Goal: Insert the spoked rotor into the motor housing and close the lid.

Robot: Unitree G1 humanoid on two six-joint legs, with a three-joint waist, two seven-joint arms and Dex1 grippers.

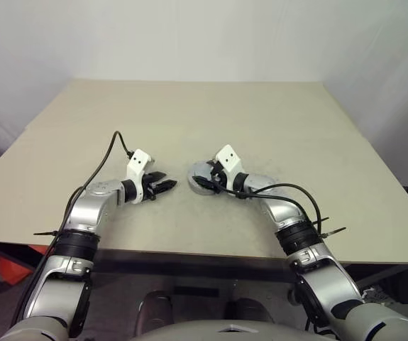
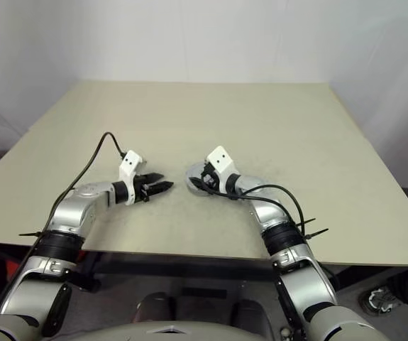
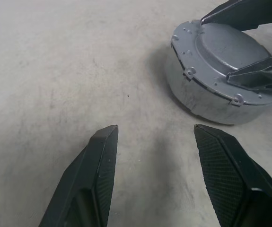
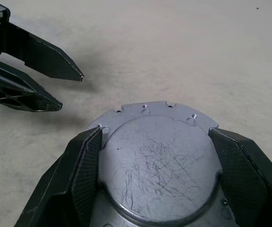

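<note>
The motor housing [image 3: 206, 101] stands on the tan table [image 1: 189, 114], near its front middle. The grey lid [image 4: 159, 161] lies flat on top of the housing, notched edge and small holes showing. My right gripper [image 4: 154, 130] reaches over it from the right, one finger on each side of the lid's raised centre, shut on the lid. My left gripper [image 1: 169, 186] hovers just left of the housing, pointing at it, open and empty, a short gap away. The spoked rotor is hidden.
The table's front edge [image 1: 189, 252] runs just below both forearms. A black cable [image 1: 108, 153] loops up from the left wrist. Bare tabletop stretches behind the housing and to both sides.
</note>
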